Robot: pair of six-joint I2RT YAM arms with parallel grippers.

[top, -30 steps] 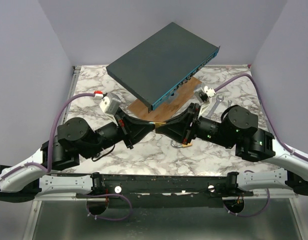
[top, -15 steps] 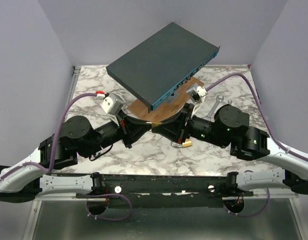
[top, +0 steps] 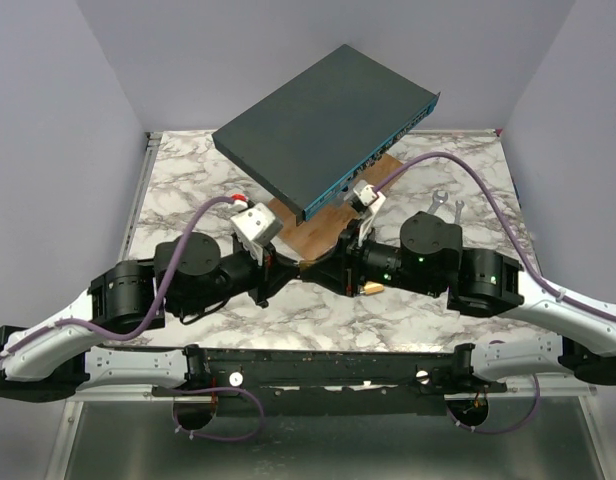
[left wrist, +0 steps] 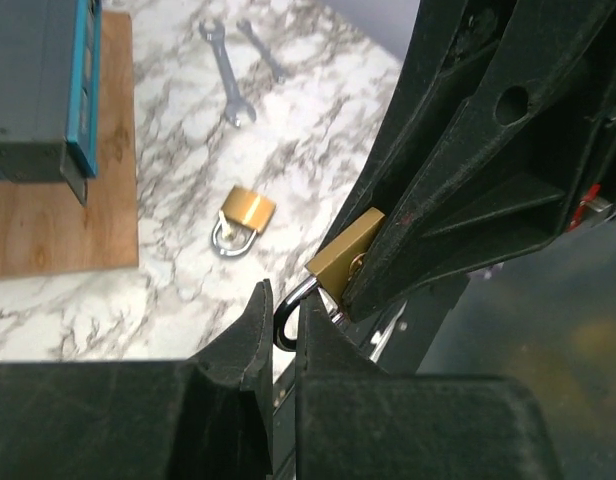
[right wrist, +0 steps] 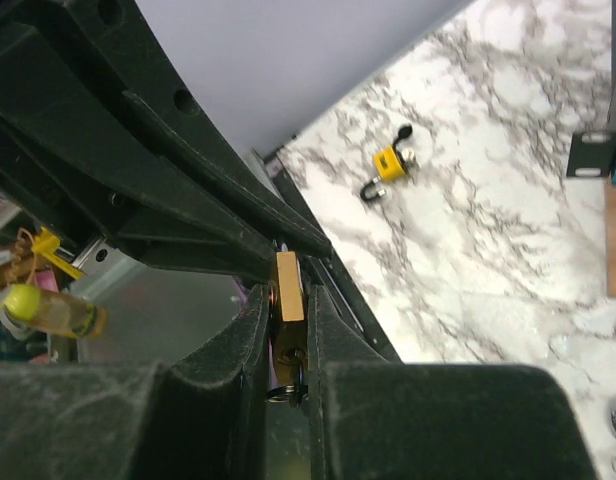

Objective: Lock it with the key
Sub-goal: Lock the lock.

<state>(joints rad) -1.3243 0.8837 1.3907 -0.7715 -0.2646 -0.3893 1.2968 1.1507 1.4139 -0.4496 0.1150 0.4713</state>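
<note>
A brass padlock (right wrist: pixel 287 280) is clamped between my right gripper's (right wrist: pixel 286 292) fingers, with a key and ring hanging from its keyhole below. In the left wrist view the same padlock body (left wrist: pixel 343 255) sticks out of the right fingers (left wrist: pixel 458 190), and my left gripper (left wrist: pixel 281 302) is shut on its steel shackle (left wrist: pixel 286 318). In the top view the two grippers meet tip to tip above the table's near middle, left (top: pixel 288 267) and right (top: pixel 325 268), with a sliver of the padlock (top: pixel 305 265) between them.
A second brass padlock (top: pixel 373 288) lies on the marble right of the grippers and also shows in the left wrist view (left wrist: pixel 246 213). A yellow padlock (right wrist: pixel 388 163) lies farther off. A dark box (top: pixel 323 125) rests tilted on a wood board (top: pixel 318 228). Two wrenches (top: pixel 438 203) lie at the right.
Both arms have drawn in towards each other and slightly nearer the front edge, with wrists rotating. The grippers stay joined on the padlock throughout.
</note>
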